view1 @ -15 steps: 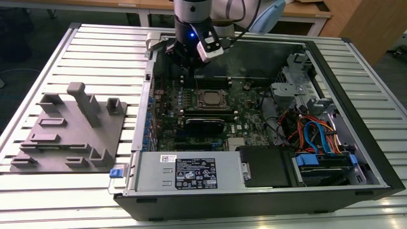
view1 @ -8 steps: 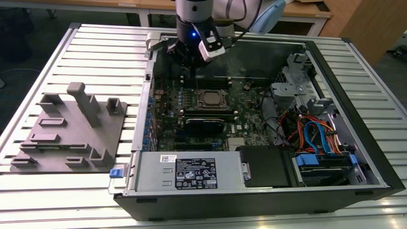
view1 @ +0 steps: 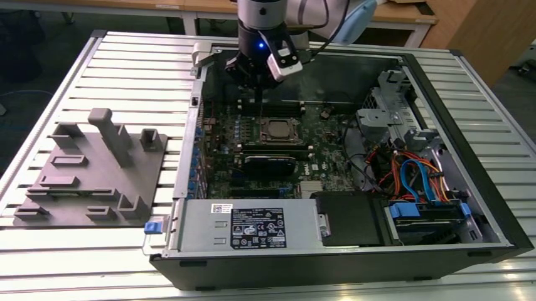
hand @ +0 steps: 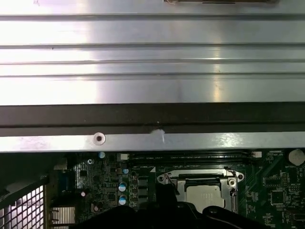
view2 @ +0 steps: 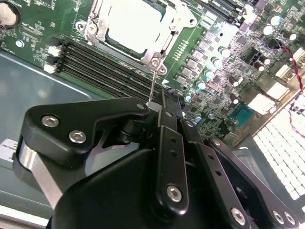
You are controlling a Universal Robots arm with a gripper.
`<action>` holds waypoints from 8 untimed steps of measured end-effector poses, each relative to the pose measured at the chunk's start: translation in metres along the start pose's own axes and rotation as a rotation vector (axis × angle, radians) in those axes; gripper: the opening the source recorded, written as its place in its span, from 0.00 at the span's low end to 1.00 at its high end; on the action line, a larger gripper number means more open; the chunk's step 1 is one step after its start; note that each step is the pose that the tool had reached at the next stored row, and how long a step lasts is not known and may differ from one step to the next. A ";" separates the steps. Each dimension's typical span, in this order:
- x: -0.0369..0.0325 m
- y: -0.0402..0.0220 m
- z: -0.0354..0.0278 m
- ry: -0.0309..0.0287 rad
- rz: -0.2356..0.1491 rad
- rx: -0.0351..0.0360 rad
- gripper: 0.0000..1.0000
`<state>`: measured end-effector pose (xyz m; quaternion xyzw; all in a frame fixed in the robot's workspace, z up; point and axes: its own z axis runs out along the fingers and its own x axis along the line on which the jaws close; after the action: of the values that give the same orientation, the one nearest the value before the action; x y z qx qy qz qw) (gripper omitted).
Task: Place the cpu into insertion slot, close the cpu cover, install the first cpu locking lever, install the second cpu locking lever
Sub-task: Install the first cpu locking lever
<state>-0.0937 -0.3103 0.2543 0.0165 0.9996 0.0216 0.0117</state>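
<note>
While the cpu (view2: pixel 136 24) lies in the insertion slot (view2: pixel 95 26), the end effector (view2: pixel 155 106) pinches a thin locking lever (view2: pixel 152 81).

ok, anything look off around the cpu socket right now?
One thing: a thin locking lever stands raised off the corner of the cpu cover, its free end up at the end effector, not latched down. The cpu looks flat under the cover. Nothing else stands out.

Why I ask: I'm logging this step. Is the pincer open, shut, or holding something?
Pincer: shut, pinching the tip of the thin wire lever.
</note>
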 end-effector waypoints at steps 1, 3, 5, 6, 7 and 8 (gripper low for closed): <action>-0.0009 0.0000 0.0001 0.0000 0.000 0.0000 0.10; -0.0031 0.0001 0.0002 -0.0001 0.000 -0.0001 0.10; -0.0052 0.0002 0.0003 0.0000 0.000 0.0000 0.10; -0.0062 0.0002 0.0003 0.0000 0.000 0.0000 0.10; -0.0070 0.0002 0.0004 0.0000 0.000 0.0000 0.10; -0.0076 0.0002 0.0005 -0.0001 0.000 -0.0001 0.10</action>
<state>-0.0861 -0.3103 0.2540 0.0165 0.9996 0.0217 0.0117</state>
